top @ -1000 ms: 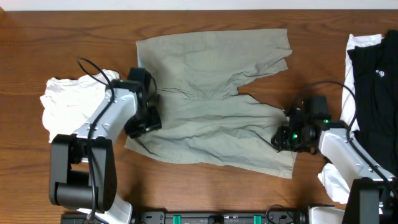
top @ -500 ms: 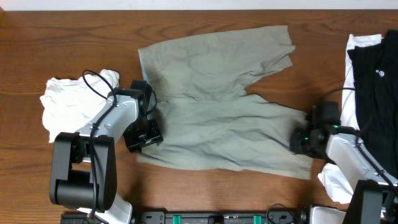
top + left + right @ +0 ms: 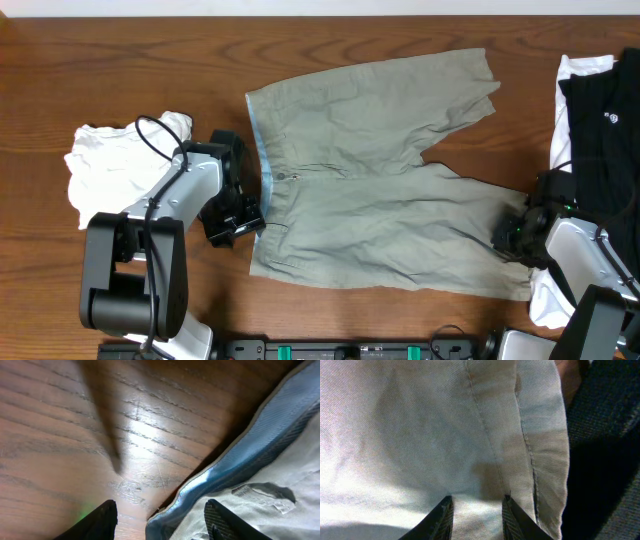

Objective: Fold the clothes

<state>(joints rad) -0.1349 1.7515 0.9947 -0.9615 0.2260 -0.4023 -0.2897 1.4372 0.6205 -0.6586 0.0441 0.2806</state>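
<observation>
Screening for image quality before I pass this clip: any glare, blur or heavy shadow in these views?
Overhead: sharp, evenly lit. Left wrist: glare on the table, a blurred shadow streak, shorts waistband soft. Right wrist: shorts weave crisp, black garment at right underexposed.

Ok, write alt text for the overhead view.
Khaki-green shorts lie spread flat on a wooden table, left gripper beside the waistband, right gripper at a leg hem. A white cloth bundle sits at left, a black garment at right.
</observation>
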